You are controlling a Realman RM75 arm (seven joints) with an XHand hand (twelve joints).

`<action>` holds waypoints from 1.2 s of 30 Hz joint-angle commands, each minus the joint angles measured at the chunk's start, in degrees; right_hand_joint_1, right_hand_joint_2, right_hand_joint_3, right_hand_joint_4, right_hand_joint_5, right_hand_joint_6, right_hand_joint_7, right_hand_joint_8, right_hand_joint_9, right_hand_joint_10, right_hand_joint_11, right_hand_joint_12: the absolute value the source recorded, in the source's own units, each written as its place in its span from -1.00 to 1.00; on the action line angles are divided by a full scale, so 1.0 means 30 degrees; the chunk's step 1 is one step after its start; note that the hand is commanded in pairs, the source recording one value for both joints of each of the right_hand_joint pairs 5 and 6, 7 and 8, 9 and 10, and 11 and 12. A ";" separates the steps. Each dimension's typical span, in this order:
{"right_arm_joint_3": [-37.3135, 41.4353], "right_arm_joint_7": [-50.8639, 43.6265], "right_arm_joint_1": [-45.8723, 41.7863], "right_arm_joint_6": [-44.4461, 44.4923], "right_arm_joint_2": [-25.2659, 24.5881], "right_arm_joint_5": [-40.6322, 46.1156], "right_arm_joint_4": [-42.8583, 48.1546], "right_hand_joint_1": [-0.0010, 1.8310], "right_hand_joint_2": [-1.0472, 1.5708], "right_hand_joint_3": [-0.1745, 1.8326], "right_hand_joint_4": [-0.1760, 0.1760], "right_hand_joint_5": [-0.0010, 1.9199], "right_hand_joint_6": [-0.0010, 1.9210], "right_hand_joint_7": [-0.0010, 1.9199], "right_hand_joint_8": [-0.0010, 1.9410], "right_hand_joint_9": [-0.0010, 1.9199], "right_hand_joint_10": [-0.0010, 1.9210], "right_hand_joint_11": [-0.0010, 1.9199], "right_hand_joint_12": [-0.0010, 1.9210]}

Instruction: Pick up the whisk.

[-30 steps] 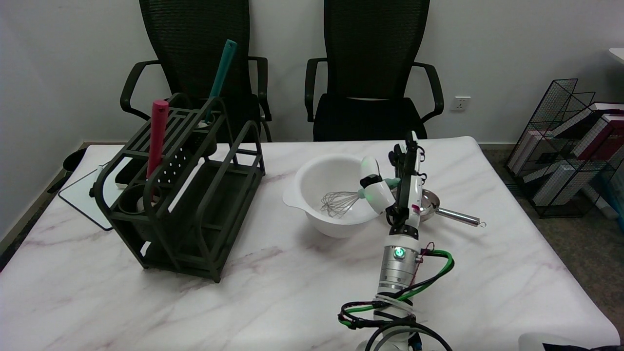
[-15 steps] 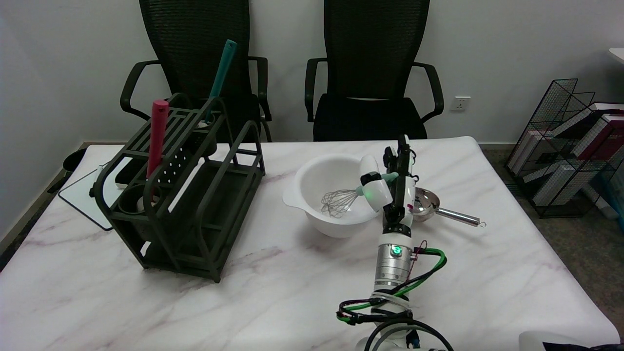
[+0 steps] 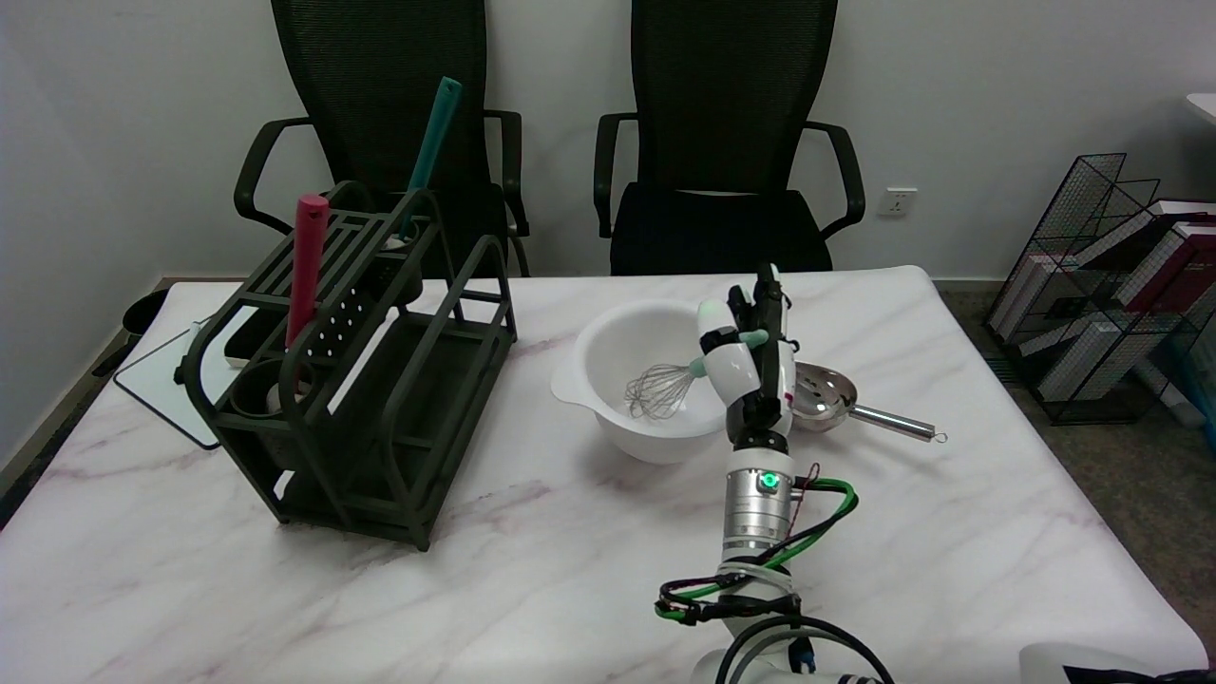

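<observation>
Whisk: the wire whisk point(image 3: 663, 389) is held with its balloon head inside the white mixing bowl point(image 3: 608, 356), its mint-green handle slanting up over the bowl's right rim.
Right hand: the right hand point(image 3: 750, 356) is set at the handle's upper end, thumb on one side and fingers on the other; the handle appears to be clamped between them.
Reason for hold: the handle's raised end is judged the only part reachable clear of the bowl wall.
Hidden: most of the handle is covered by the hand; whether the wires are touching the bowl floor cannot be told.
Nearby: a steel strainer point(image 3: 826, 394) is partly hidden behind the hand.
</observation>
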 commanded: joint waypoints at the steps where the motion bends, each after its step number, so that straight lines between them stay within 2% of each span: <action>1: -0.0052 0.1870 -0.0427 -0.0956 0.0568 0.0441 -0.1545 -0.29 0.53 -0.03 0.00 -1.00 -1.00 -1.00 -1.00 -0.82 -0.82 -0.86 -0.86; 4: -0.0052 0.1870 -0.0560 -0.0908 0.0728 0.0441 -0.1833 -0.29 0.54 -0.03 0.00 -1.00 -1.00 -1.00 -1.00 -0.79 -0.79 -0.81 -0.81; 6: -0.0004 0.1870 -0.0640 -0.0880 0.0830 0.0441 -0.2015 -0.29 0.55 -0.02 0.00 -1.00 -1.00 -0.90 -0.90 -0.67 -0.67 -0.72 -0.72; 8: 0.0001 0.1870 -0.0667 -0.0849 0.0936 0.0441 -0.2122 -0.29 0.57 -0.02 0.00 -0.99 -0.99 -0.59 -0.60 -0.45 -0.45 -0.62 -0.62; 10: 0.0001 0.1870 -0.0698 -0.0823 0.0999 0.0441 -0.2158 -0.31 0.60 -0.03 0.00 -0.20 -0.20 -0.11 -0.12 -0.20 -0.20 -0.56 -0.56; 11: 0.0001 0.1870 -0.0698 -0.0800 0.1066 0.0441 -0.2162 -0.31 0.61 -0.03 0.00 0.04 0.04 0.04 0.03 -0.11 -0.12 -0.53 -0.53; 13: 0.0001 0.1870 -0.0698 -0.0796 0.1127 0.0441 -0.2189 -0.32 0.63 -0.02 0.00 0.30 0.30 0.35 0.33 0.02 0.02 -0.48 -0.48; 16: 0.0001 0.1870 -0.0724 -0.0769 0.1234 0.0387 -0.2371 -0.32 0.63 -0.02 0.00 0.41 0.40 0.53 0.51 0.14 0.14 -0.42 -0.42; 20: -0.0052 0.1870 -0.0724 -0.0743 0.1421 0.0387 -0.2455 -0.33 0.64 -0.01 0.00 0.47 0.47 0.66 0.64 0.29 0.29 -0.30 -0.30; 26: -0.0052 0.1870 -0.0747 -0.0743 0.1500 0.0290 -0.2455 -0.32 0.66 0.00 0.00 0.51 0.51 0.70 0.68 0.38 0.38 -0.10 -0.10; 32: -0.0177 0.1923 -0.0778 -0.0818 0.1585 0.0205 -0.2558 -0.32 0.65 0.03 0.00 0.51 0.51 0.60 0.59 0.32 0.32 -0.09 -0.09; 34: -0.0283 0.1923 -0.0751 -0.0867 0.1585 0.0157 -0.2562 -0.33 0.63 0.05 0.00 0.45 0.45 0.55 0.54 0.28 0.28 -0.11 -0.11; 36: -0.0319 0.1923 -0.0751 -0.0903 0.1585 0.0121 -0.2562 -0.32 0.60 0.08 0.00 0.34 0.34 0.41 0.39 0.14 0.14 -0.22 -0.22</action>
